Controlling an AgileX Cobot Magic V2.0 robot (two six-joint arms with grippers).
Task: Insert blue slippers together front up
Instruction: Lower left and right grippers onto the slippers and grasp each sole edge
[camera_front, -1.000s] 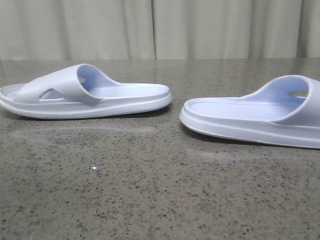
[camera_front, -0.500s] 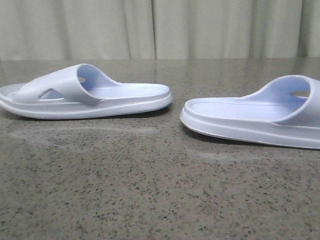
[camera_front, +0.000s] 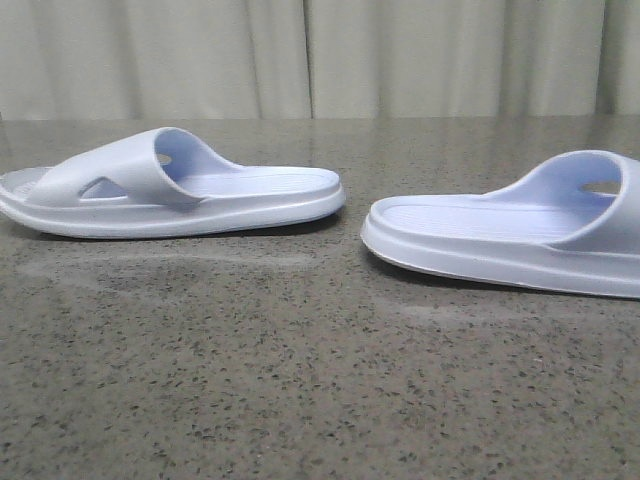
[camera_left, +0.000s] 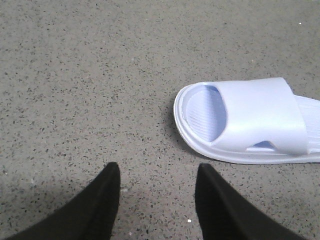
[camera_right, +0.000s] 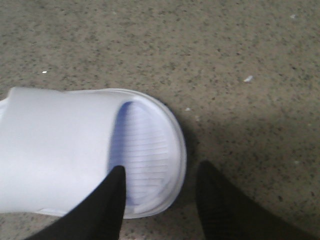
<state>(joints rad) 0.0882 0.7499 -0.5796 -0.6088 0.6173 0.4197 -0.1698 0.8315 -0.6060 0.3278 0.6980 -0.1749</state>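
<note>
Two pale lavender-blue slippers lie sole-down on the speckled stone table, heels toward each other. The left slipper (camera_front: 170, 185) has its toe at the left; the right slipper (camera_front: 510, 230) runs off the right edge. No gripper shows in the front view. In the left wrist view my left gripper (camera_left: 157, 172) is open and empty above bare table, with the left slipper's toe end (camera_left: 240, 120) a little ahead and to one side. In the right wrist view my right gripper (camera_right: 160, 175) is open, its fingers straddling the toe rim of the right slipper (camera_right: 75, 150).
The grey speckled stone table (camera_front: 300, 380) fills the near ground. A pale curtain (camera_front: 320, 55) hangs behind the table's far edge. A few small white specks (camera_right: 248, 78) lie on the surface.
The two slippers have barely shifted. A small bright speck on the near table surface a second ago no longer shows.
</note>
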